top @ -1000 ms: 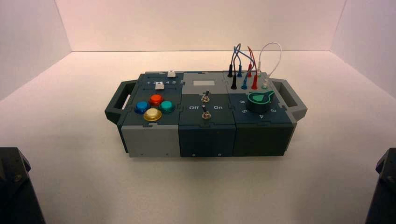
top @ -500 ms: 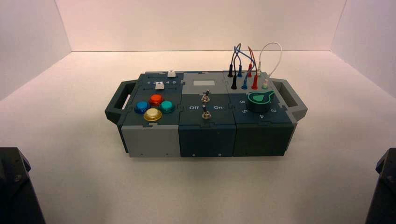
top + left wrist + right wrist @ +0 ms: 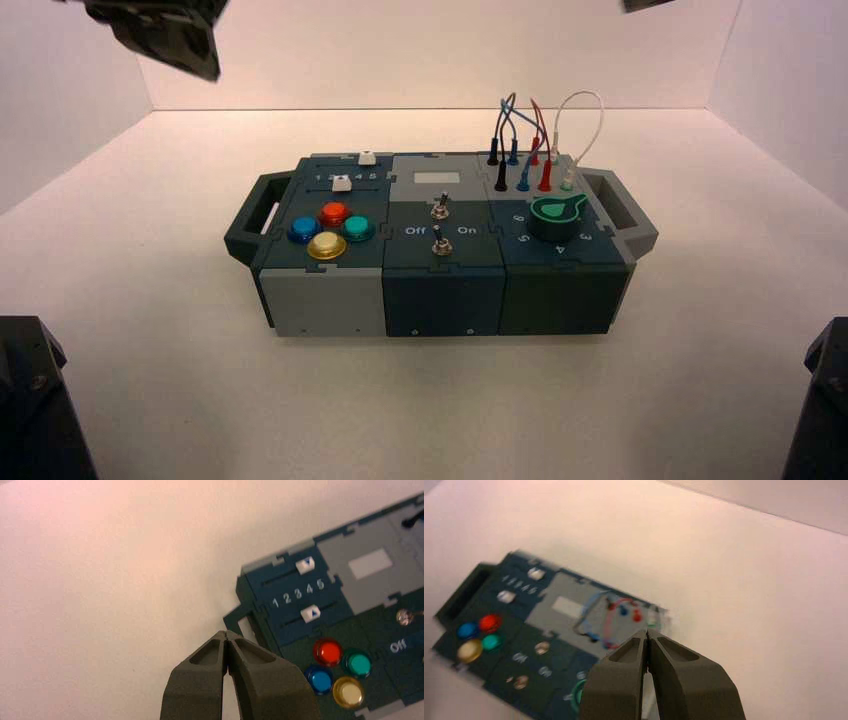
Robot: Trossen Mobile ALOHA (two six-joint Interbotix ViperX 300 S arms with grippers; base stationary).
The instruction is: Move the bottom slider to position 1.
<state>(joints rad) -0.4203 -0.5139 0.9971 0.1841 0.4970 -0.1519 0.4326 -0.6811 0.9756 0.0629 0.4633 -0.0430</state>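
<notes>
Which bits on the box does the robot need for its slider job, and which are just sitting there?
Needed: bottom slider, number 1, left gripper held high off the box's left end.

Just there: top slider, four round buttons, two switches, green knob, wires, right gripper.

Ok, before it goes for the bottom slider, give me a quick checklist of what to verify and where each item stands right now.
1. Bottom slider unobstructed: ok.
2. Slider already at the 1: not ok, the cap sits near 3 to 4.
3. Left gripper jaws shut for pushing: ok.
4. Left gripper at the slider: not ok, it is off the box's left end, high above.
5. Right gripper out of the way: ok, raised, jaws shut.
</notes>
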